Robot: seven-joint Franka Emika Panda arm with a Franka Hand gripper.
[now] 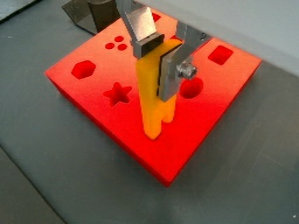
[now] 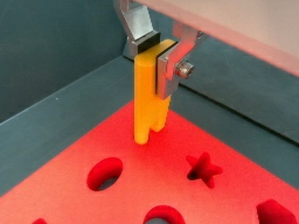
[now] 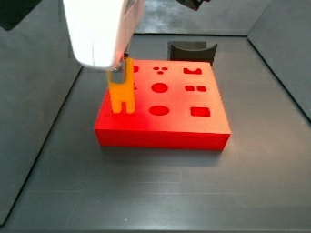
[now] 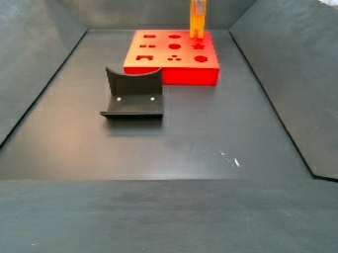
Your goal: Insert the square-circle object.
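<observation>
- Counter [image 4: 172, 138]: dark grey floor with raised grey walls round it, seen in both side views.
- Robot arm: big white housing [image 3: 100, 29] fills the upper part of a side view, directly above the bar; pincer itself hidden behind it there.
- Red block [image 3: 165, 111]: flat, wide, lying on the counter toward the far end in a side view [image 4: 173, 57]. Top face has shaped holes: star [image 1: 117, 93], hexagon [image 1: 82, 69], square [image 1: 219, 54], round hole [image 2: 105, 173], plus small dots and slots.
- Dark grey curved piece [image 4: 132, 95]: lies on the counter close to the red block, nearer the camera in one side view; in a side view [image 3: 191, 49] it sits just beyond the block's far edge.
- Square-circle object [image 1: 156, 92]: slim yellow-orange bar, upright, forked two-pronged end pointing down. Prongs are at the block's top face near one edge [image 3: 120, 98]; in a wrist view [image 2: 149, 101] the prong tips sit right at the red surface, cannot tell if touching or slightly above. Not seated in any hole. In a side view [image 4: 197, 20] only the bar shows, at the block's far right corner, upper end cut off by the frame.
- Pincer [image 1: 163, 54]: closed onto the upper end of the bar, silver fingers [image 2: 140, 33] flat against its opposite sides, holding it vertical over the block; also at [image 2: 156, 54].
</observation>
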